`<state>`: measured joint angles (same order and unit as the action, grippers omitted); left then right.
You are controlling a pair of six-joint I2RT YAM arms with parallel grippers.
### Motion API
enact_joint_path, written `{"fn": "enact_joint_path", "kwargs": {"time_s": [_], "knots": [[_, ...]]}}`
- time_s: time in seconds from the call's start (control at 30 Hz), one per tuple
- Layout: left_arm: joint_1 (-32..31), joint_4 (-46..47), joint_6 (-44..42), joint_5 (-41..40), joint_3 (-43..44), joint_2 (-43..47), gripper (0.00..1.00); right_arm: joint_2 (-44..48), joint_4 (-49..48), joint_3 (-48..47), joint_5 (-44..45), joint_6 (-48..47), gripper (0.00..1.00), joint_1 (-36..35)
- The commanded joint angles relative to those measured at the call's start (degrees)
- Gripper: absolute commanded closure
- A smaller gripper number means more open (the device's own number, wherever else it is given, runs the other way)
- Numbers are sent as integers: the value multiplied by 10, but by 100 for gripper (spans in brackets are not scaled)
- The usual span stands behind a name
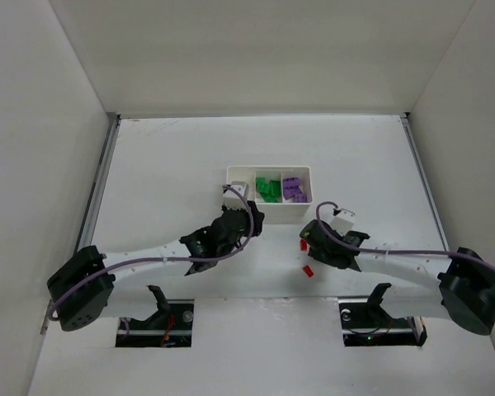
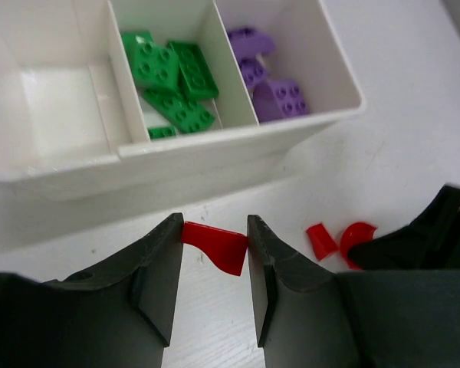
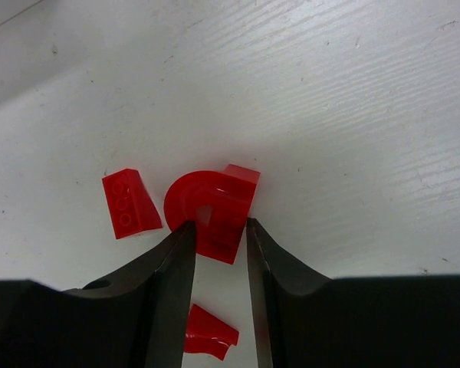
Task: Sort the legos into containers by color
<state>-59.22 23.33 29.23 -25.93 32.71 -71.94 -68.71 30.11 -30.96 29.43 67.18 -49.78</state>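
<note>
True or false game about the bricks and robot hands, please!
1. The green bricks lie in the tray's middle compartment. True.
2. The purple bricks lie in the left compartment. False: they lie in the right one.
3. The left gripper pinches a red brick. True.
4. The left compartment is full of red bricks. False: it is empty; loose red bricks lie on the table.
5. The right gripper holds a green brick. False: it grips a red curved brick.
</note>
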Motion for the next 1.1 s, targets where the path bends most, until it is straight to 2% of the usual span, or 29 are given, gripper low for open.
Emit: {"fn": "enact_joint_path", "kwargs": {"time_s": [0.0,0.17,0.47,0.53,0.7,0.83,0.97,1.07], "knots": [[41,-13,2,-10,17,44,76,16,9,-20,39,4,62,-18],[100,-45,14,-8,68,36,75,71,3,-5,55,-6,62,-26],[188,-54,-1,0,166,-96,75,106,-29,22,48,-54,61,-13],[196,-58,-8,10,180,-120,75,101,-22,20,43,-61,57,2],[209,-60,-25,12,206,-168,74,101,5,-1,48,-64,35,7],[210,-61,-26,17,225,-206,72,89,11,-9,43,-62,35,5],[212,-59,-27,12,233,-223,66,82,21,-12,41,-47,37,2],[215,-64,-18,16,235,-220,54,75,29,-17,20,-48,35,2]]}}
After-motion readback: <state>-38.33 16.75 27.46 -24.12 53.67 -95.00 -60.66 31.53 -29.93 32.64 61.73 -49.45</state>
